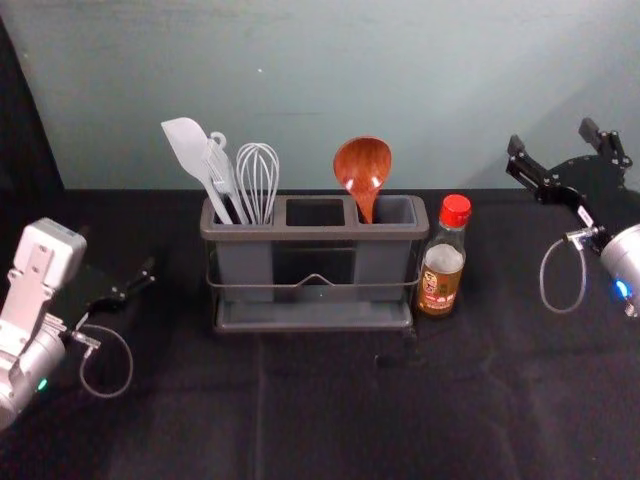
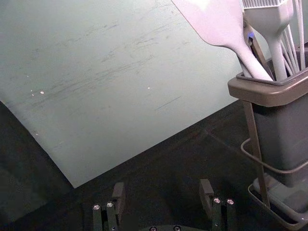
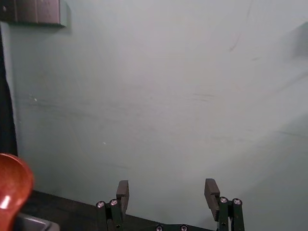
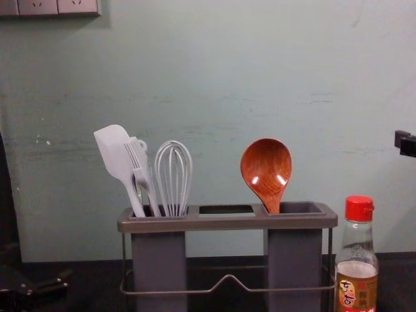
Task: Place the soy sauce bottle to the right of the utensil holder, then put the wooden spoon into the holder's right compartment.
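The soy sauce bottle [image 1: 442, 262] with its red cap stands upright just right of the utensil holder [image 1: 312, 318]. Bowl up, the wooden spoon [image 1: 362, 165] rests in the holder's right compartment; the chest view also has the spoon [image 4: 266, 170] there. My right gripper [image 1: 554, 150] is raised at the right, apart from bottle and spoon; in its wrist view the right gripper [image 3: 166, 195] is open and empty. At the left, away from the holder, is my left gripper [image 1: 124, 290]; its wrist view has the left gripper [image 2: 162, 195] open with nothing between the fingers.
A white spatula [image 1: 196, 160], a brush and a whisk [image 1: 257, 180] stand in the holder's left compartment. Behind the dark-covered table [image 1: 330, 420] rises a pale wall. A socket panel [image 4: 57, 6] is on that wall at the upper left.
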